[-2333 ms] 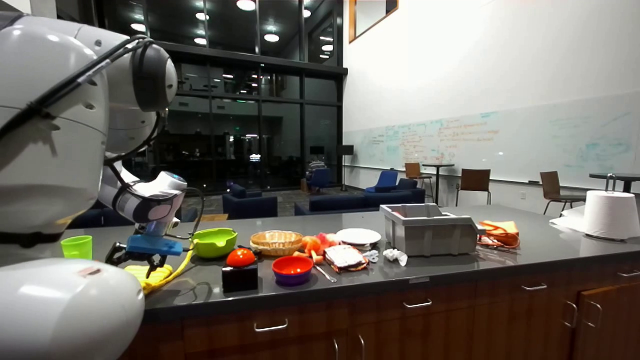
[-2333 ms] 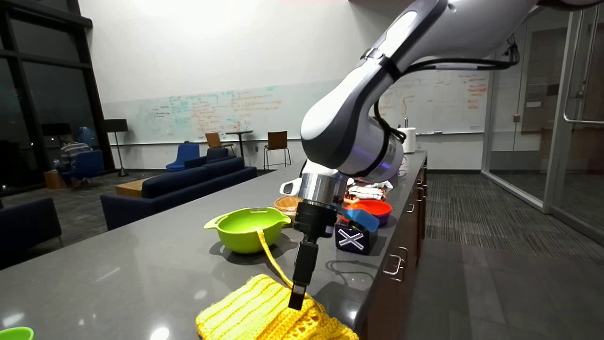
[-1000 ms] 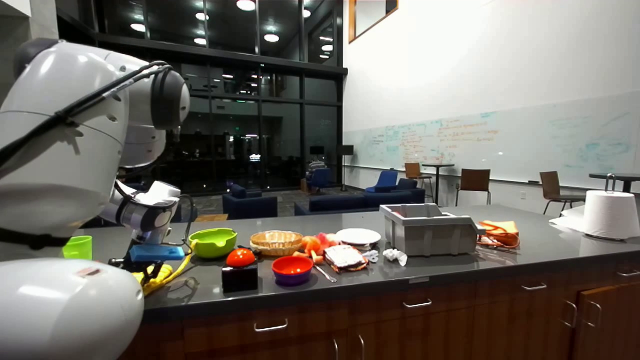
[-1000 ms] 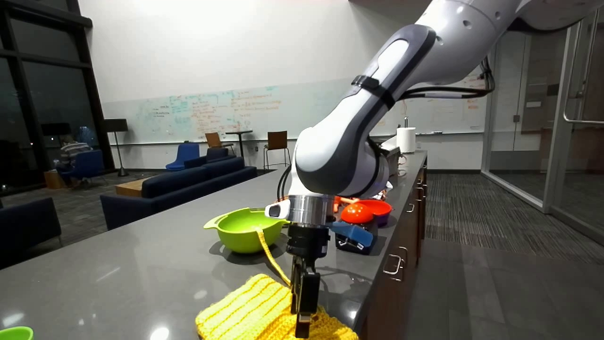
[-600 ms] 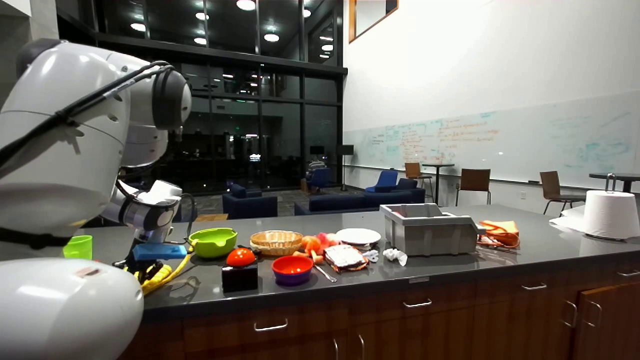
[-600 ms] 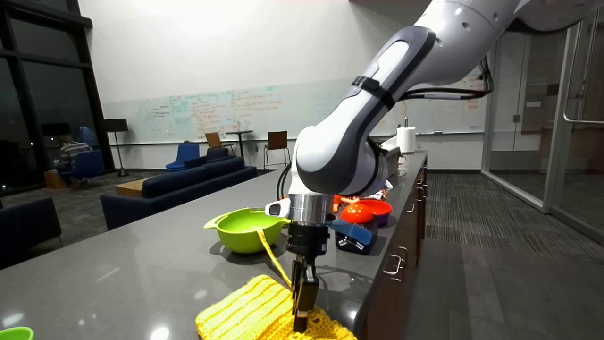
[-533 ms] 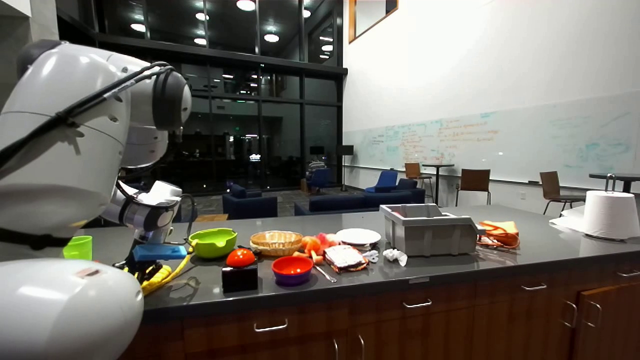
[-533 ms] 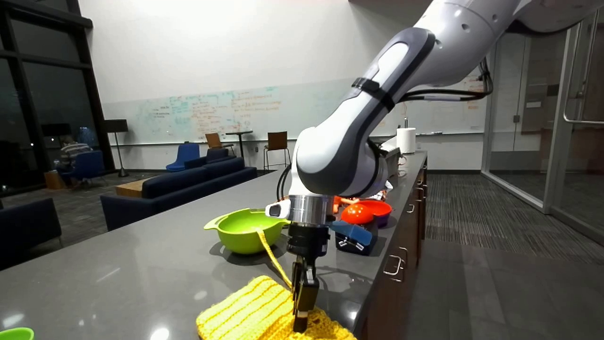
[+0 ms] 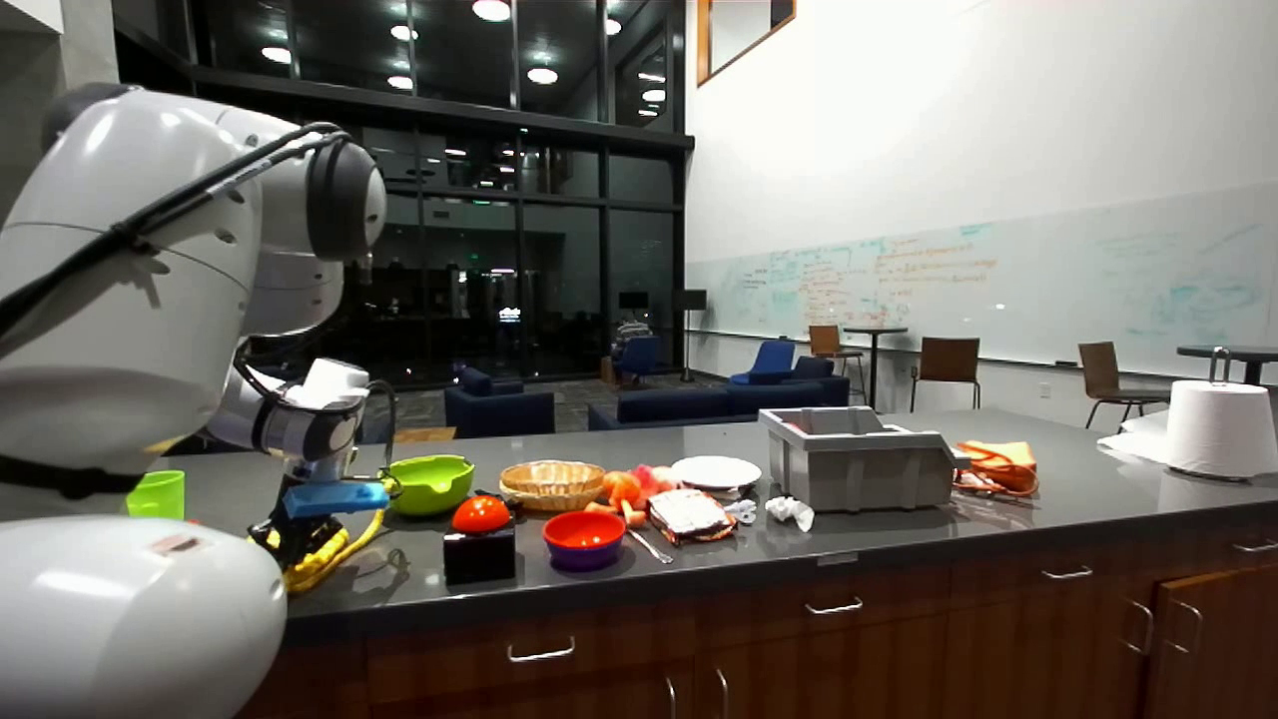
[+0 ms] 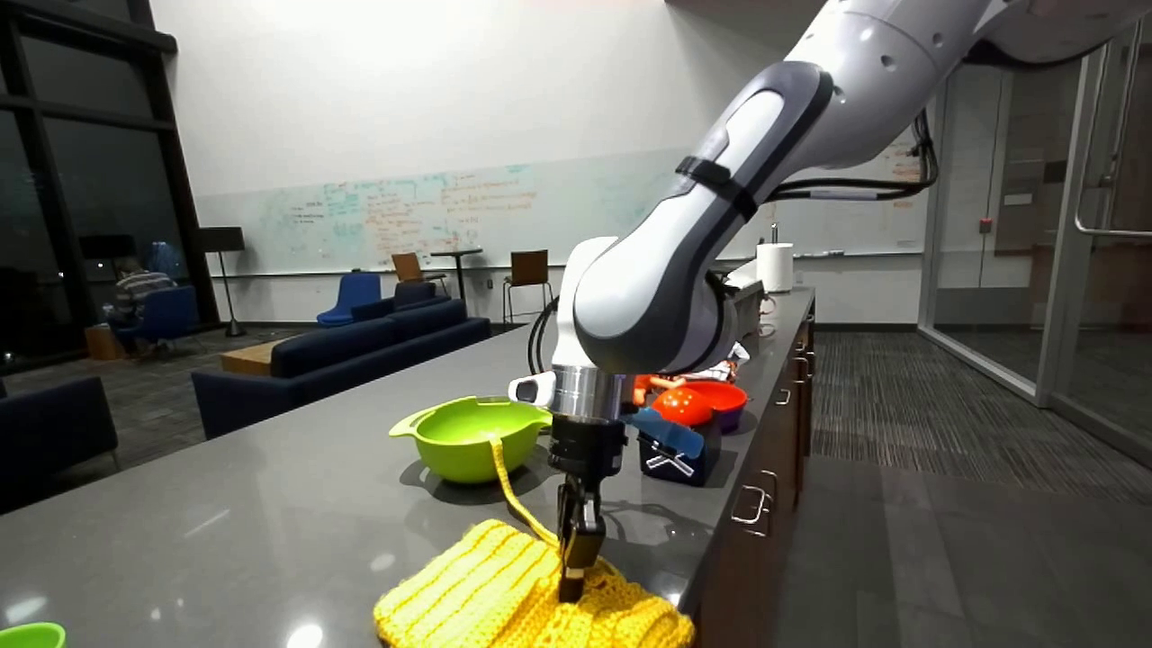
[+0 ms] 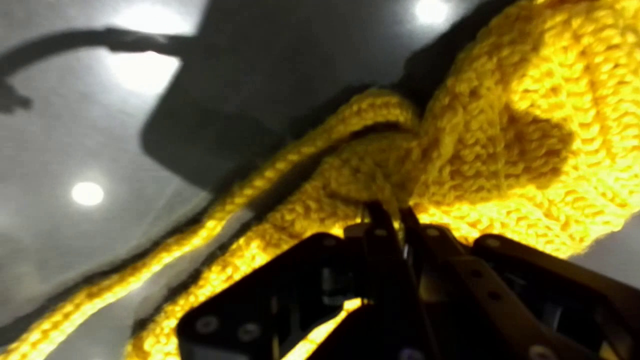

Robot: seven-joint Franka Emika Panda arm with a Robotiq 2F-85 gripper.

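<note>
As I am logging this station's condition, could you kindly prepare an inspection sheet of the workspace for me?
Surface: glossy dark gray countertop with bright light reflections.
Handled thing: yellow knitted item lying on the countertop; its strap runs up to the green bowl, though contact is unclear.
Clutter: red-domed black box, red-and-purple bowl, wicker basket, white plate and gray bin.
Gripper: the gripper points down, its jaws shut on a pinch of the yellow knitted item.
Cables: black cables run along the robot arm.
Surroundings: navy sofa, whiteboard with writing and, far back, what looks like a seated person.
</note>
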